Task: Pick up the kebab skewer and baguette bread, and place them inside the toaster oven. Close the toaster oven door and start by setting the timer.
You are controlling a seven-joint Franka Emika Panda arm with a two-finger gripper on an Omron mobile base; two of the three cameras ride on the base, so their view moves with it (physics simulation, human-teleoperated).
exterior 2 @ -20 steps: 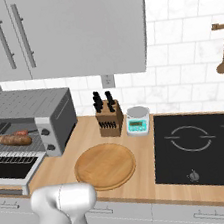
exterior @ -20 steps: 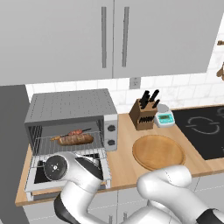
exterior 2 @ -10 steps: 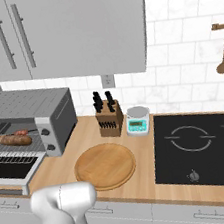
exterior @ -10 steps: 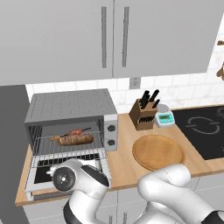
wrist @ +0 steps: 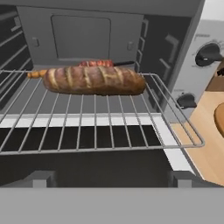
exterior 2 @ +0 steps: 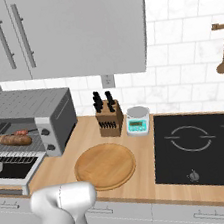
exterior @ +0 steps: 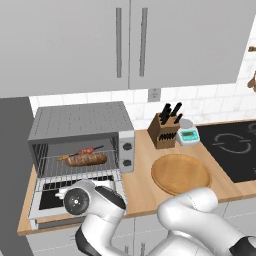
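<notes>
- Dark wooden knife block (exterior: 167, 131) holding black-handled knives
- Small teal-faced kitchen scale (exterior: 187, 135), just beside it
- Round wooden cutting board (exterior: 180, 173), right of the jaws
- Black glass cooktop (exterior 2: 202, 148)
- Wooden spoons (exterior 2: 223, 63) hanging on the tiled wall

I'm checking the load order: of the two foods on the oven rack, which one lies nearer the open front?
The baguette bread, the thick golden-brown loaf with slashes. The kebab skewer lies behind it, its reddish chunks showing over the loaf toward the back wall.

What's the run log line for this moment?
baguette bread, kebab skewer: on rack | toaster oven door: open | gripper: open, empty | next: close door
</notes>
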